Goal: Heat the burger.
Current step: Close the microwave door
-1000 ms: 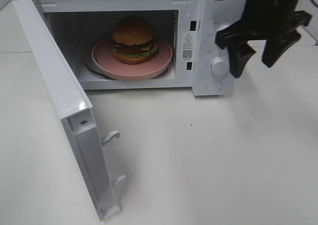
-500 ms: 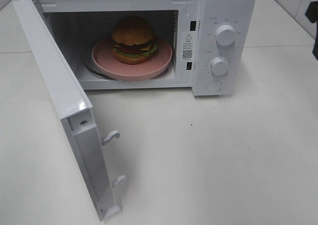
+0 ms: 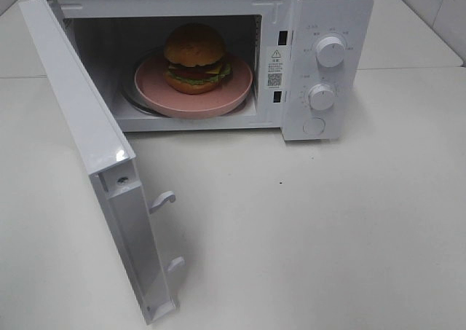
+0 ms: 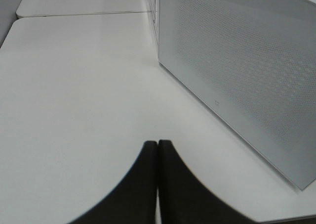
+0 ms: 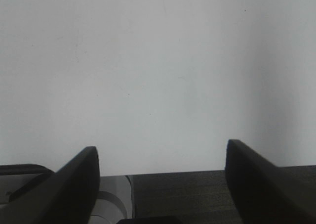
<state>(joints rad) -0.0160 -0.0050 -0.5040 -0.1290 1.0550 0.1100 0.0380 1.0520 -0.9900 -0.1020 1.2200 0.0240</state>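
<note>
My left gripper (image 4: pixel 158 144) is closed, its two dark fingers pressed flat together with nothing between them. It's over the white table (image 4: pixel 74 95), and just beside it stands the perforated face of the microwave door (image 4: pixel 237 70). My right gripper (image 5: pixel 162 147) is spread wide, jaws well apart and empty, facing a plain white surface. Out on the table in the high view, the microwave (image 3: pixel 328 9) stands with that door swung wide open to the left, two latch hooks (image 3: pixel 164 199) jutting from its edge. Inside the cavity sits the burger (image 3: pixel 194 57), upright on a pink plate (image 3: pixel 222 104), bun on top, lettuce and cheese showing at the rim. On the control panel to the right are two white dials (image 3: pixel 330 52), one above the other, with a round button (image 3: pixel 314 126) below them.
</note>
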